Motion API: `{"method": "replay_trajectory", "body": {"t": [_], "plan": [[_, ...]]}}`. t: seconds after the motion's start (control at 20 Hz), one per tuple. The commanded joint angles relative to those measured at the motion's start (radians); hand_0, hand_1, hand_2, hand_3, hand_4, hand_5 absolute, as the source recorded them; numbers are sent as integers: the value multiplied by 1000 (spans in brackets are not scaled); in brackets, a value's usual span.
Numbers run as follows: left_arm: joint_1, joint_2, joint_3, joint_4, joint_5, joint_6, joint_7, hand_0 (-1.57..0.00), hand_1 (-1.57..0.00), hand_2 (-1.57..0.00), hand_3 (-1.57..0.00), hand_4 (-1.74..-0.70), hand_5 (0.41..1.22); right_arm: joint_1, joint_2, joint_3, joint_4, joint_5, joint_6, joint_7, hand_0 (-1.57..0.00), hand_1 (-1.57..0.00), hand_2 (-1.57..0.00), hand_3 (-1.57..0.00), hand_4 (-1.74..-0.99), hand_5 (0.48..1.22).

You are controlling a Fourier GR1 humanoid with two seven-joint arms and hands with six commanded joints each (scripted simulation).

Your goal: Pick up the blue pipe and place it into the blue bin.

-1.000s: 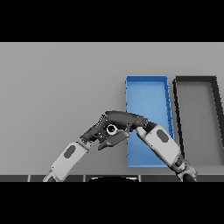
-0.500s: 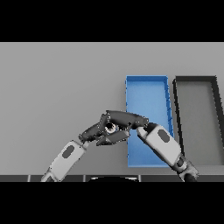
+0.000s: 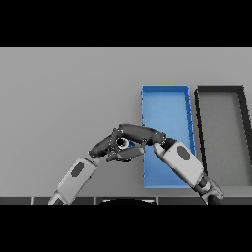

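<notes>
Blue pipe (image 3: 129, 144) sighted only as a small blue patch between the two dark hands, just left of the blue bin's near-left edge. Not yet over the bin; not yet placed. Whether lifted clear of the grey table (image 3: 64, 93) cannot be told from the head view.

Right hand (image 3: 140, 134) reaching leftward across the bin's left wall, fingers curled over the pipe and judged to be grasping it. Left hand (image 3: 109, 146) touching or nearly touching the right from the left side, fingers bent toward the same spot; whether actually gripping the pipe or merely resting alongside cannot be determined.

Progress judged as follows: reach complete, grasp apparently made, carry and release outstanding. Remaining work short in travel, since blue bin (image 3: 166, 89) lies immediately right of the hands and appears to hold nothing.

Surroundings: dark bin (image 3: 220, 89) just right of the blue one, side by side, walls close together. Wrong destination; noted as the main risk of overshoot to the right.

Obstructions: bin's left wall between pipe and interior, to be cleared by lifting. Right forearm lying over the near part of the blue bin, leaving the far part as the free drop area. Left hand crowding the grasp, possibly a hindrance on withdrawal.
</notes>
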Motion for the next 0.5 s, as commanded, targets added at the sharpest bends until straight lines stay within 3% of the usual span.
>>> {"method": "replay_trajectory", "body": {"t": [0.0, 0.05, 0.25, 0.35, 0.45], "plan": [[-5, -12, 5, 4, 9, 5, 31, -45, -43, -41, -41, -889, 639, -2, 2, -4, 0, -10, -5, 3, -1570, -1570, -1570, -1570, -1488, 1220], [-2, -16, 5, 8, 13, 6, 50, -36, -34, -32, -33, -895, 625, 5, 7, -8, -4, -51, -10, 13, -1570, -1570, -1570, -1570, -1489, 1220], [20, -19, -9, -11, 13, 7, 63, -14, -13, -13, -13, -913, 543, -33, 5, -55, -4, -307, -74, 156, -1571, -1571, -1571, -1571, -1491, 1221], [25, -18, -11, -9, 20, 1, 60, -9, -8, -8, -8, -922, 515, -111, -11, -93, -30, -414, -161, 224, -1571, -1571, -1571, -1571, -1490, 1221], [40, -6, -9, -38, 24, 5, 75, -5, -5, -5, -5, -925, 500, -201, -43, -132, -28, -470, -211, 238, -1571, -1571, -1571, -1571, -1492, 1221]]}}
